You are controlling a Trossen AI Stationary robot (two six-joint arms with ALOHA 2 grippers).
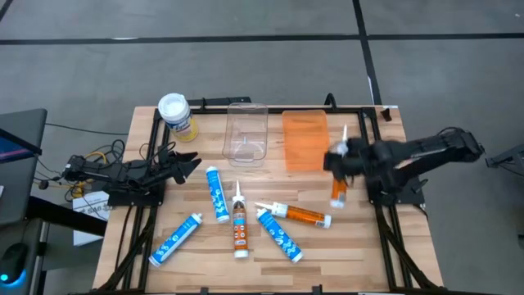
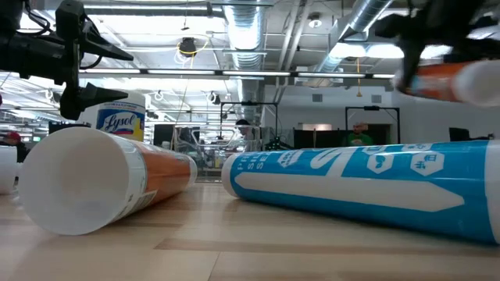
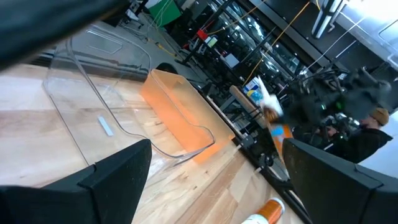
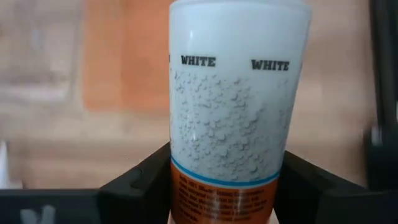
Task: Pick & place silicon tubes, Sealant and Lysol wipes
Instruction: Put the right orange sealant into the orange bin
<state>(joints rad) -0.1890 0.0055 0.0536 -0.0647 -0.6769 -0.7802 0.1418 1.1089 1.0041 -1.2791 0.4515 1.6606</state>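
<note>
My right gripper (image 1: 338,164) is shut on an orange and white sealant tube (image 1: 339,184), held in the air beside the orange bin (image 1: 304,141). My left gripper (image 1: 187,164) is open and empty at the table's left, near the Lysol wipes (image 1: 176,115), a canister with a white lid and yellow label standing upright at the far left. Three blue silicone tubes (image 1: 217,192), (image 1: 176,239), (image 1: 278,233) and two orange tubes (image 1: 239,223), (image 1: 301,215) lie on their sides on the wooden table. My right gripper pinches the tube's body (image 4: 227,168) between its two fingers (image 4: 134,183), about where the white part meets the orange label. The fingers come from the table's right side and lie across the tube. The tube is lifted clear of the table, its nozzle (image 1: 344,131) toward the far edge.
A clear plastic bin (image 1: 247,133) stands left of the orange bin at the table's far side. A black frame (image 1: 360,111) runs along the table's edges. Cables lie off the left edge (image 1: 86,168). Bare wood shows at the near right.
</note>
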